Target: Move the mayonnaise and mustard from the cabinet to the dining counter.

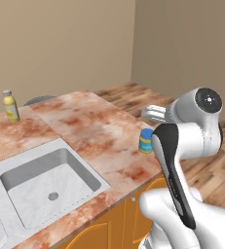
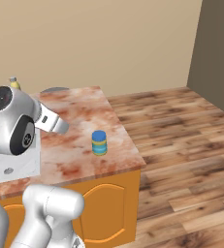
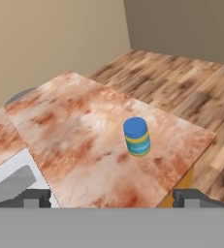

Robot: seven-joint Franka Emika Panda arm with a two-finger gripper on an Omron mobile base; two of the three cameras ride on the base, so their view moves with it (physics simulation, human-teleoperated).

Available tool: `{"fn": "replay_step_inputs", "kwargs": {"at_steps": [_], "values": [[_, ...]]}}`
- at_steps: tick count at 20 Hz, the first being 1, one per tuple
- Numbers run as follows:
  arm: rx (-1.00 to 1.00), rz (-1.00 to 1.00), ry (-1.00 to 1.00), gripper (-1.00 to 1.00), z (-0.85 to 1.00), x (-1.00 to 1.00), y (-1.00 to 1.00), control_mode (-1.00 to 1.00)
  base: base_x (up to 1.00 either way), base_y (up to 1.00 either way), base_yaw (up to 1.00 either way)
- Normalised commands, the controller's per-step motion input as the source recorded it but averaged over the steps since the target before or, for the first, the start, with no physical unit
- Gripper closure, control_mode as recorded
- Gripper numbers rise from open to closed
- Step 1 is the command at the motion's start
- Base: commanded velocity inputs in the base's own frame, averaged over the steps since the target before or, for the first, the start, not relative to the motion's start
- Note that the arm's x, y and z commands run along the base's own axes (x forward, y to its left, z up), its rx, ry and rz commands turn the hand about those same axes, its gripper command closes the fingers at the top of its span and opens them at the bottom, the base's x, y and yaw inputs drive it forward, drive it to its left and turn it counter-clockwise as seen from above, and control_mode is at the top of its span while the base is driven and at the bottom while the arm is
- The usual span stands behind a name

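Standing upright on the dining counter (image 1: 92,129), the mayonnaise (image 1: 145,140), blue lid up, yellow-and-blue band around the middle, near the counter's front right corner and not far from the front edge. Seen from the right base view (image 2: 99,142) well clear of the sink and close to the counter's right end; seen from the hand view (image 3: 136,136) free on the marbled stone with bare top all round. Standing upright too, the mustard (image 1: 9,106), well apart from the mayonnaise, at the back edge of the counter on the far side of the sink (image 1: 48,185), against the beige wall; barely peeking above the arm's joint in the right base view (image 2: 14,83), only its cap and yellow shoulder visible. Hovering above the counter on the near side of the mayonnaise, the gripper (image 3: 111,197), jaws spread wide with nothing between them, fingertips (image 3: 36,197) framing the lower corners of the hand view and the jar lying ahead of them, not touched. Reaching out over the counter from the near side, the white arm, its wrist partly covering the mayonnaise's right side in the left base view. Beyond the counter's right end, wooden floor (image 2: 181,140); below the stone top, orange arched-panel doors (image 2: 104,213).
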Motion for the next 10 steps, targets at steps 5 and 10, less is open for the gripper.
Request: {"fn": "replay_step_inputs", "kwargs": {"at_steps": [5, 10], "values": [[0.00, 0.00, 0.00, -1.00, 0.00, 0.00, 0.00, -1.00, 0.00, 0.00, 0.00], [0.00, 0.00, 0.00, -1.00, 0.00, 0.00, 0.00, 1.00, -0.04, 0.00, 0.00]]}}
